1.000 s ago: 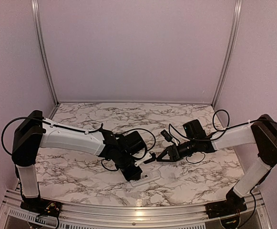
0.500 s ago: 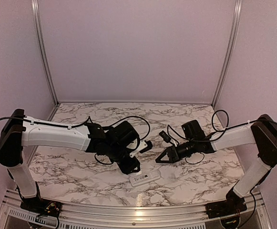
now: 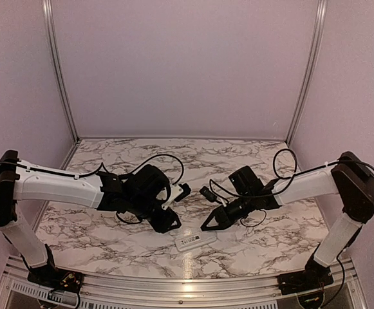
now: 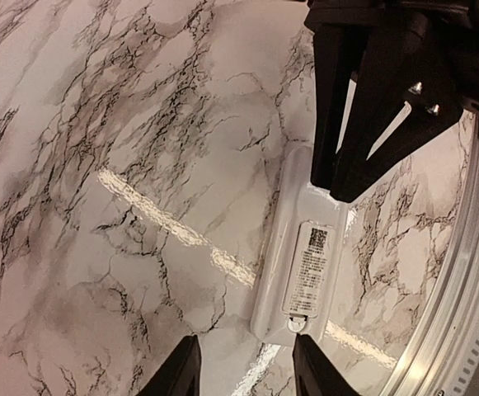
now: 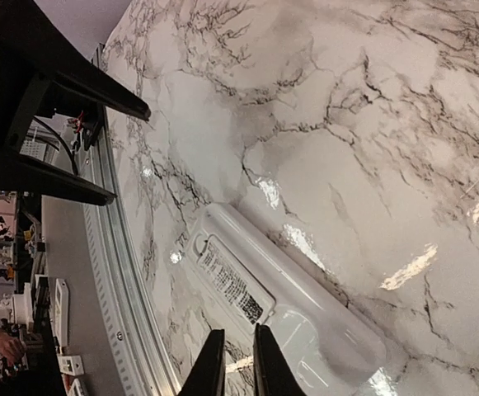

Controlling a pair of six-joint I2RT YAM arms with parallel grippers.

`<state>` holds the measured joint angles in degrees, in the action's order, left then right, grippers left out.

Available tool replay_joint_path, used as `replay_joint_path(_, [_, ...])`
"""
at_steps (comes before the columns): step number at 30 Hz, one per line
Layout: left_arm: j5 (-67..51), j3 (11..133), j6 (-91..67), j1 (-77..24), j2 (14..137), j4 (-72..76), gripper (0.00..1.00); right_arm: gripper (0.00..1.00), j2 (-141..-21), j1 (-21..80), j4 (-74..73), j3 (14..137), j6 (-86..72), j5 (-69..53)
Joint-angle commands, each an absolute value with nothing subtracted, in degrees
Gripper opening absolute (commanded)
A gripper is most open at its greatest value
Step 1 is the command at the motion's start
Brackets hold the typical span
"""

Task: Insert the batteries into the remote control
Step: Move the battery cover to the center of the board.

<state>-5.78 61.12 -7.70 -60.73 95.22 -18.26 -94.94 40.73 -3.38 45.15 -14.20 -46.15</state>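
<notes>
The white remote control (image 3: 195,241) lies back up near the table's front edge, its labelled battery cover closed. It also shows in the left wrist view (image 4: 305,256) and the right wrist view (image 5: 280,297). My left gripper (image 3: 171,225) is open and empty, hovering just left of the remote's near end (image 4: 243,375). My right gripper (image 3: 207,225) is slightly open and empty (image 5: 237,363), with its tips at the remote's other end; in the left wrist view (image 4: 338,186) the tips seem to touch the remote. No batteries are in view.
The marble table top (image 3: 109,232) ends at a metal rail (image 3: 174,286) just in front of the remote. The rail also shows in both wrist views (image 4: 462,313) (image 5: 115,272). Purple walls close the back and sides.
My left arm has drawn back to the left, off the remote. My right gripper has moved down and left to the remote's right end. The remote has stayed put.
</notes>
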Motion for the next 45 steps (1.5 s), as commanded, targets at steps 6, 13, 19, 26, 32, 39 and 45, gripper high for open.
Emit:
replay_joint_path(6, [-4.66, 60.05, -4.12, -63.24, 96.67, -12.32, 0.48, 0.12, -96.70, 42.71, -4.84, 46.98, -14.50, -42.86])
replay_joint_path(13, [-5.23, 65.46, -0.27, -65.89, 103.47, -14.41, 0.58, 0.16, -94.92, 39.67, -3.69, 44.12, -15.46, -45.06])
replay_joint_path(19, [-2.27, 69.98, 1.69, -66.36, 107.86, -16.65, 0.58, 0.22, -94.54, 37.65, -2.83, 42.78, -15.93, -46.35])
replay_joint_path(26, [-3.20, 73.62, 3.60, -66.35, 112.12, -19.25, 0.56, 0.26, -94.51, 35.61, -3.29, 42.03, -15.58, -45.45])
replay_joint_path(32, [-3.52, 74.43, 4.22, -66.36, 113.82, -20.16, 0.53, 0.21, -94.92, 35.46, -3.95, 41.99, -14.69, -44.41])
replay_joint_path(39, [-1.12, 74.52, 3.11, -66.03, 114.43, -20.67, 0.39, 0.21, -95.56, 35.42, -4.67, 42.18, -13.81, -43.75])
replay_joint_path(45, [-1.72, 72.93, 2.55, -65.66, 112.29, -19.97, 0.18, 0.20, -95.71, 35.42, -5.15, 42.66, -13.54, -43.75])
